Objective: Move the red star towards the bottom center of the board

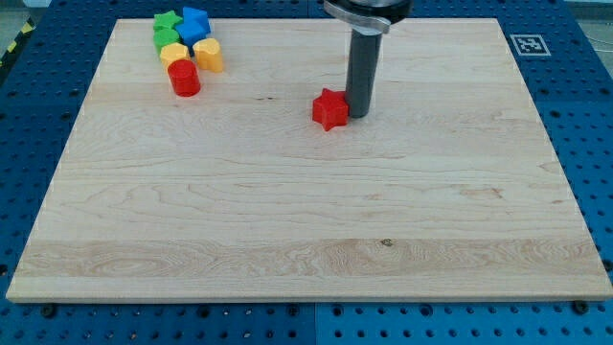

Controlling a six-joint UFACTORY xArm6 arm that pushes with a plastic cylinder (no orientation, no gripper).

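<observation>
The red star (330,109) lies on the wooden board (306,211), a little above the board's middle. My tip (359,115) stands right against the star's right side, touching it or nearly so. The dark rod rises from there to the view's top edge.
A cluster of blocks sits at the board's top left: a green star (168,21), two blue blocks (195,22), a green block (166,38), two yellow blocks (208,55) and a red cylinder (183,78). A black-and-white marker (527,44) is at the top right corner.
</observation>
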